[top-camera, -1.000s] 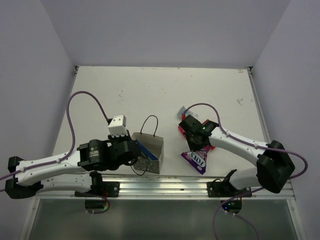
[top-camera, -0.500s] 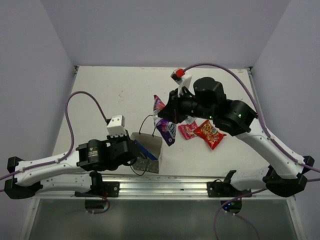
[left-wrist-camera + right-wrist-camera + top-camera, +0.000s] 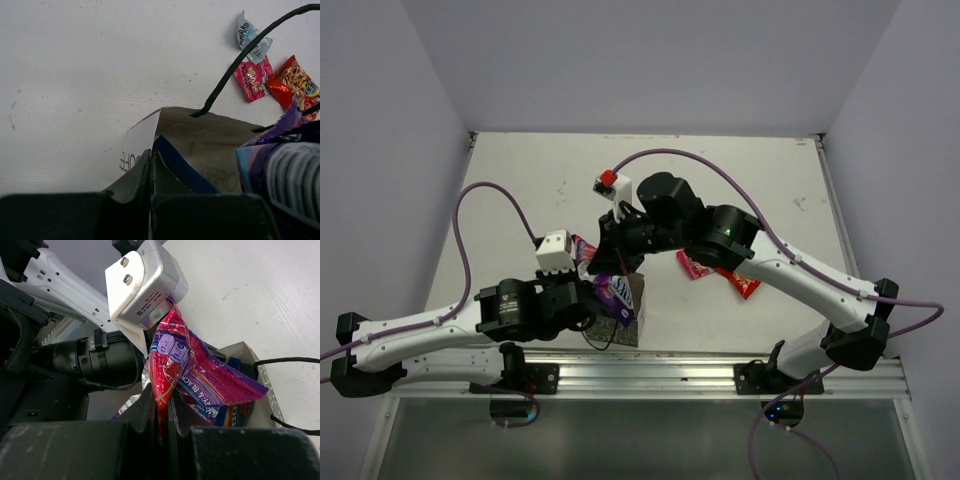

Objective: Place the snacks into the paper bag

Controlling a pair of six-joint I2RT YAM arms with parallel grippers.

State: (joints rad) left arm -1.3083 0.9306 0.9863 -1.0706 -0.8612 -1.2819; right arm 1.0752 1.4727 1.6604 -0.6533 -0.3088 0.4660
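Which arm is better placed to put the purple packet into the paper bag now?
Right. The right claw is shut on the purple packet, which hangs at the paper bag's open mouth. The left claw is shut on the bag's wall, holding it.

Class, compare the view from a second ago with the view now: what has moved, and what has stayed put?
The right jaws lifted the Fox's packet off the table and carried it left; it now hangs over the paper bag. The left jaws stay shut on the bag's rim; the pink packet, red packet and silvery-blue packet have not moved.
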